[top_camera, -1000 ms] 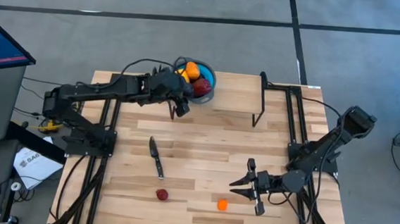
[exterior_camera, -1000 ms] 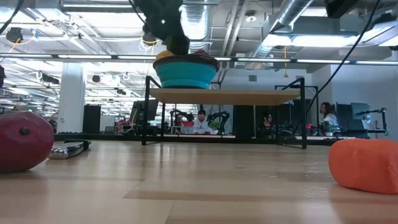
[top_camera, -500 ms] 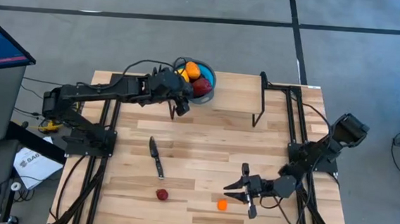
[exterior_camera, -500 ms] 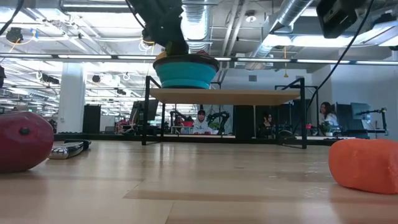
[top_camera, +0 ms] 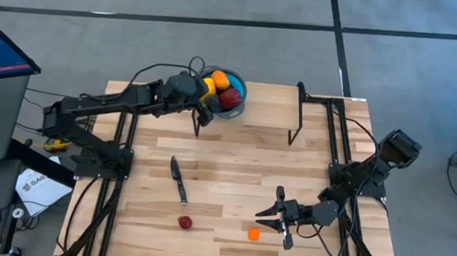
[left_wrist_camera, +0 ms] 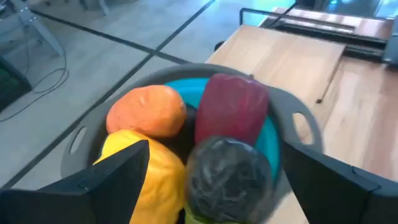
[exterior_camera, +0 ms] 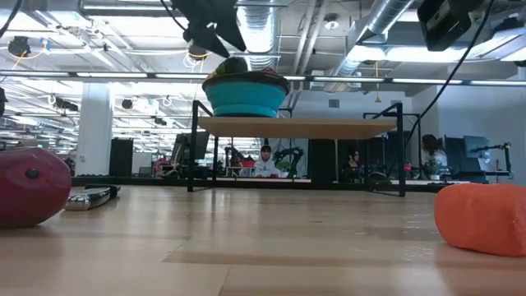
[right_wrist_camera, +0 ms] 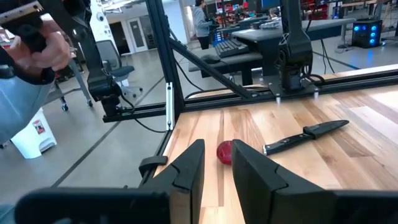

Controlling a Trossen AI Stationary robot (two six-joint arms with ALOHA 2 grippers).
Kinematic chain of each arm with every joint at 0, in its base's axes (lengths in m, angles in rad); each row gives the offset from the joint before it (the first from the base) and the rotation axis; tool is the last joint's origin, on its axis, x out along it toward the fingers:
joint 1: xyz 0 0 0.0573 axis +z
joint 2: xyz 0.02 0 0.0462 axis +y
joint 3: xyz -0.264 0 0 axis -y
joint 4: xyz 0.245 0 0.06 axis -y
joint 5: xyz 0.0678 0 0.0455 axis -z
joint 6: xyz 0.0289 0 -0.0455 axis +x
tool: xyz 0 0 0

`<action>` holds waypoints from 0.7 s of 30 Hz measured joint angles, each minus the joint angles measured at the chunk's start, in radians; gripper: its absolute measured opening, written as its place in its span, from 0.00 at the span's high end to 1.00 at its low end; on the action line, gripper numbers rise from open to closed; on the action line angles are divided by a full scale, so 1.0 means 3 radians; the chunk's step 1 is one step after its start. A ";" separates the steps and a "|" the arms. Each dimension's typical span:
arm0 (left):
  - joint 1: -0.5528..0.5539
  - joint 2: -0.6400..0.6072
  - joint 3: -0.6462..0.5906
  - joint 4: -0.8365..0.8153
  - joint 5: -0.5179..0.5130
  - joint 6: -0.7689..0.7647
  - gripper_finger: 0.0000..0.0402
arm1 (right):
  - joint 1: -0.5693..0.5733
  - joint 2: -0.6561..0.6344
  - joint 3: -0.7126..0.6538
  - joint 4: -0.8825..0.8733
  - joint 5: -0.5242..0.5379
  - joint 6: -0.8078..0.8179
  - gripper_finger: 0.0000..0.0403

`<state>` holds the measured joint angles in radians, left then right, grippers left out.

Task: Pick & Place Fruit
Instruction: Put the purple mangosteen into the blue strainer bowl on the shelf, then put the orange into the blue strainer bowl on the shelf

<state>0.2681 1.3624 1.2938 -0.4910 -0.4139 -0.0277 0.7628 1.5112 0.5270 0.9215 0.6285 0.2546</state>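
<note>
Beside the bowl (top_camera: 232, 95) holding fruit (left_wrist_camera: 231, 113): left gripper (top_camera: 199, 102), fingers spread, empty. Well away from the bowl: knife (top_camera: 178, 180), red fruit (top_camera: 185, 222), orange fruit (top_camera: 254, 235), and right gripper (top_camera: 269, 216), nearly closed, empty.

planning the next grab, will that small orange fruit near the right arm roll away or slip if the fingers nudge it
The orange fruit looks stubby and slightly elongated in the low view, so it would probably rock or roll sideways rather than far. Its surface looks matte, so slipping seems unlikely. It is small, likely light, and a nudge from the right gripper could scoot it across the smooth table.
</note>
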 joint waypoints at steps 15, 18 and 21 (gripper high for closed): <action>-0.0791 -0.0114 -0.0011 -0.0022 0.0007 -0.0016 0.29 | -0.0024 -0.0001 -0.0001 -0.0271 -0.0116 0.0183 0.81; -0.1250 -0.0114 -0.0103 -0.0022 0.0004 -0.0056 0.31 | -0.0101 -0.0003 0.0004 -0.0366 -0.0608 0.0258 0.81; -0.1698 -0.0114 -0.0283 0.0088 0.0004 -0.0228 0.33 | -0.0150 -0.0003 0.0128 -0.0810 -0.0977 0.0373 0.80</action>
<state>-0.2413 1.3281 1.2088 -0.4647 -0.4126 -0.0962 0.7176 1.5105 0.5654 0.6785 0.3355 0.3667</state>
